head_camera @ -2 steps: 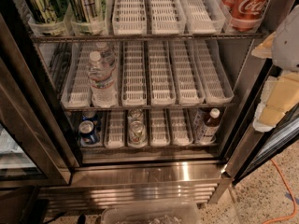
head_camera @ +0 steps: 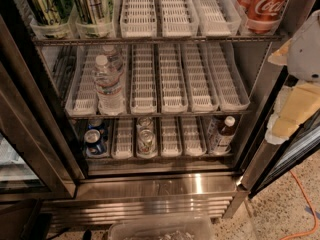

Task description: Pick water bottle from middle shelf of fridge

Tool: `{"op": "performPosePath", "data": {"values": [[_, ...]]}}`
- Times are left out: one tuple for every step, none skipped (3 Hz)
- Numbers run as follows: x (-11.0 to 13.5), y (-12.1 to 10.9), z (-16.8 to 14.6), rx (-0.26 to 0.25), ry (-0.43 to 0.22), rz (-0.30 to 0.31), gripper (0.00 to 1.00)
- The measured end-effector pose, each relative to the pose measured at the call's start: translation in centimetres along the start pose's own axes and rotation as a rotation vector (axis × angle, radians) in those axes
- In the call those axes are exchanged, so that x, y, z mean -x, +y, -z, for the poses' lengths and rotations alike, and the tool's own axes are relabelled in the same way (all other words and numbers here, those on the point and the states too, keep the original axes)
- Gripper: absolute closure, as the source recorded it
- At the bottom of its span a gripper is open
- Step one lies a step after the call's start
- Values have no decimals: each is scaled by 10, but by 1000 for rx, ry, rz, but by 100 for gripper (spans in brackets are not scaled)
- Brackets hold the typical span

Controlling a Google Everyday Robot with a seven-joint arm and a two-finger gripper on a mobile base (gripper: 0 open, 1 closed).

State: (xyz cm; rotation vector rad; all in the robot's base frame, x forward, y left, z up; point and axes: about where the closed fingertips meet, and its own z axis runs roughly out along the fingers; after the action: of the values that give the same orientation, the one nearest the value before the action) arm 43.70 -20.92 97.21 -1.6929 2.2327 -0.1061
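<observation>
As its lane tray (head_camera: 111,110) holds it upright, the water bottle (head_camera: 108,86) stands front-left on the middle shelf (head_camera: 200,114) of the fridge (head_camera: 165,184). The gripper (head_camera: 292,109) hangs outside at right; open or closed, I cannot tell.

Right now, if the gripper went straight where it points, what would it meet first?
The gripper, at the right edge, seems aimed down-left; probably the fridge's right frame first, not the water bottle. Depth is unclear.
</observation>
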Motion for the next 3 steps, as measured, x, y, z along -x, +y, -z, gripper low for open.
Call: {"op": "performPosePath", "data": {"values": [[29,26,-12,-28,-62,-19,0],[78,51,-41,-34,-173,14,0],[78,52,-41,-34,-173,14,0]]}}
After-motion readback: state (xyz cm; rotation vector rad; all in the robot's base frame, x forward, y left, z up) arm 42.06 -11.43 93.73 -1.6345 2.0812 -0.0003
